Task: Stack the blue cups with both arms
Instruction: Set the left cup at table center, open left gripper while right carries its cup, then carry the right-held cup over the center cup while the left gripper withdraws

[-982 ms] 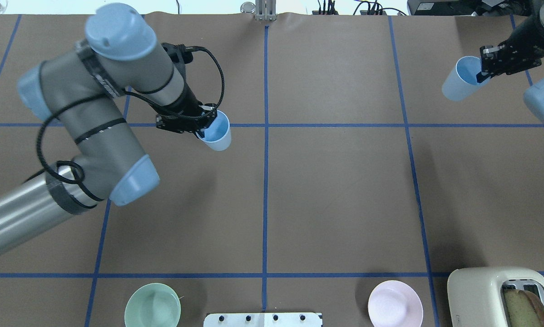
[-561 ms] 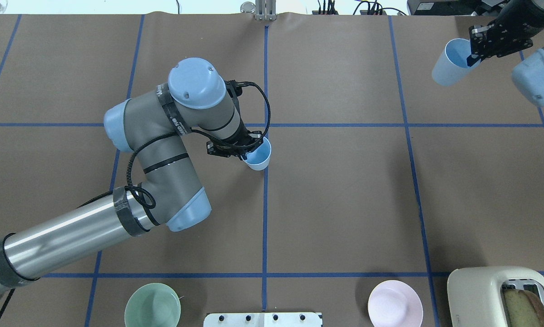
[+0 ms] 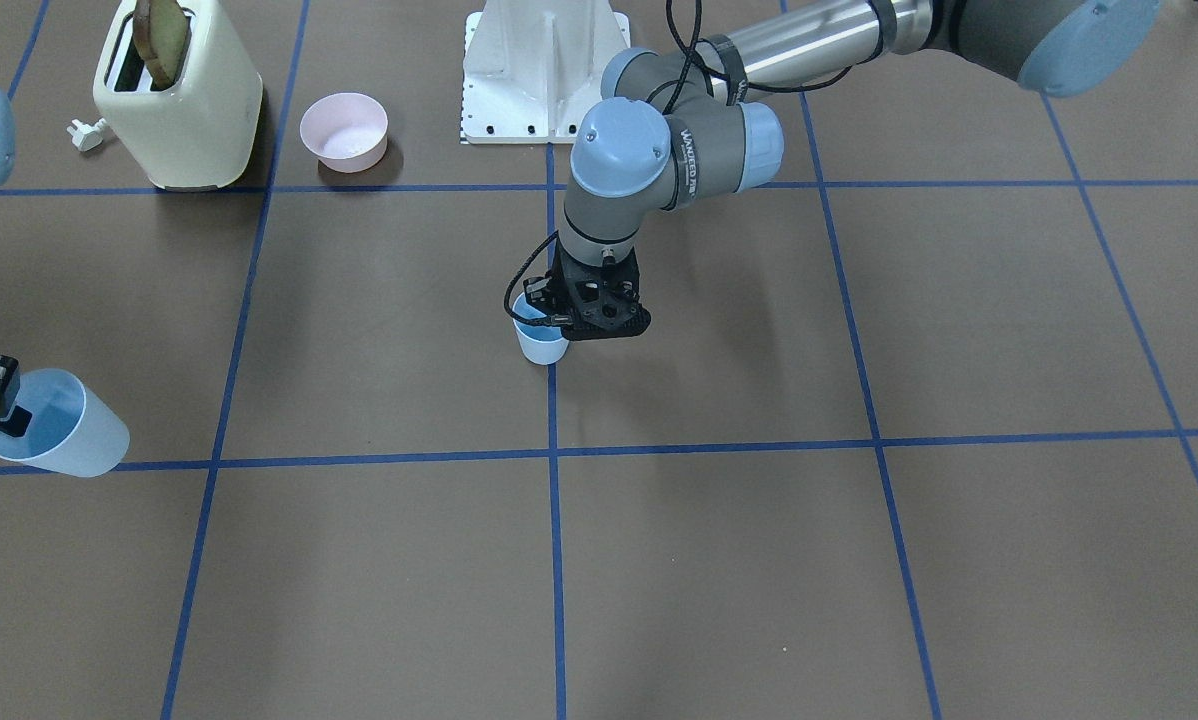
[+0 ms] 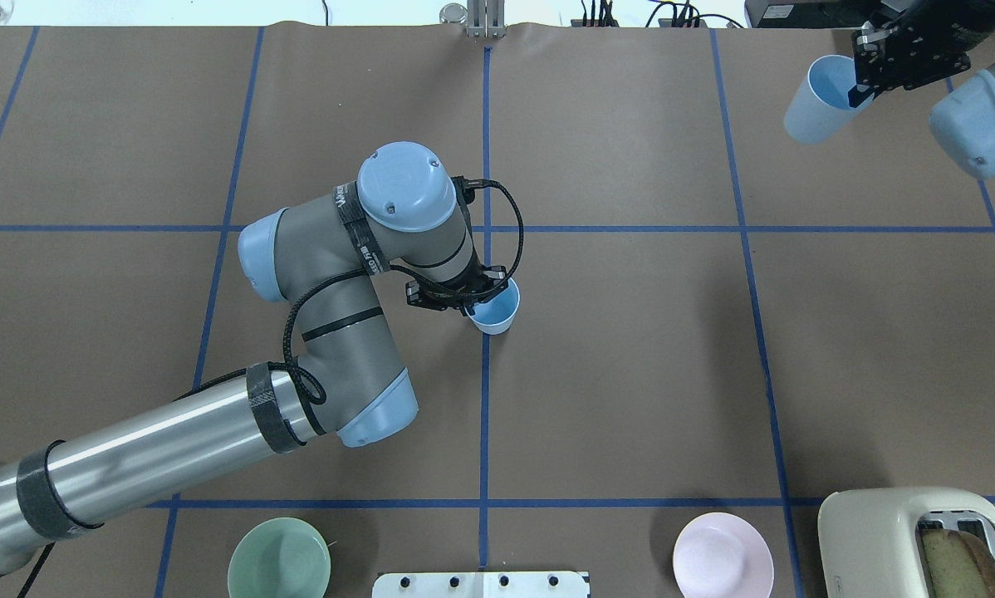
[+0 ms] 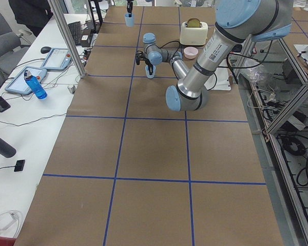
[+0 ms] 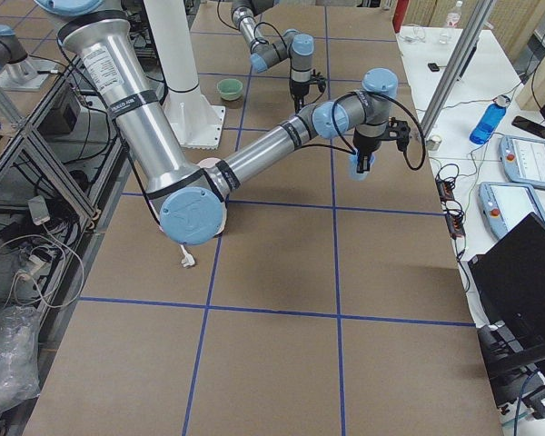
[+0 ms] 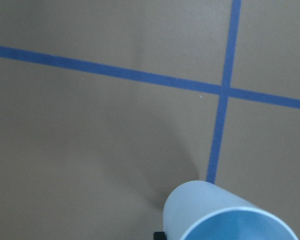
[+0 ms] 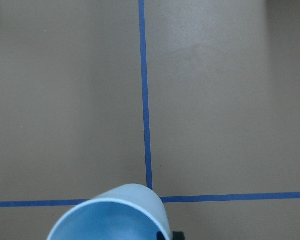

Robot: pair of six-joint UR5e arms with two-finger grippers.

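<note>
Pale sky-blue plastic tapered cup (image 4: 497, 316) sits at table centre on the blue tape line (image 4: 485, 415), rim clamped by the black left gripper (image 4: 471, 304). Second identical cup (image 4: 811, 112) hangs tilted over the far right corner, rim clamped by the right gripper (image 4: 861, 90).

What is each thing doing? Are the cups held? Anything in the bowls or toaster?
Left gripper: shut on the left cup's rim.
Left cup: upright, held.
Right gripper: shut on the right cup's rim.
Right cup: held, lifted up.
Mint-green bowl: upright, empty.
Pink bowl: upright, empty.
Toaster: bread in one slot.
</note>
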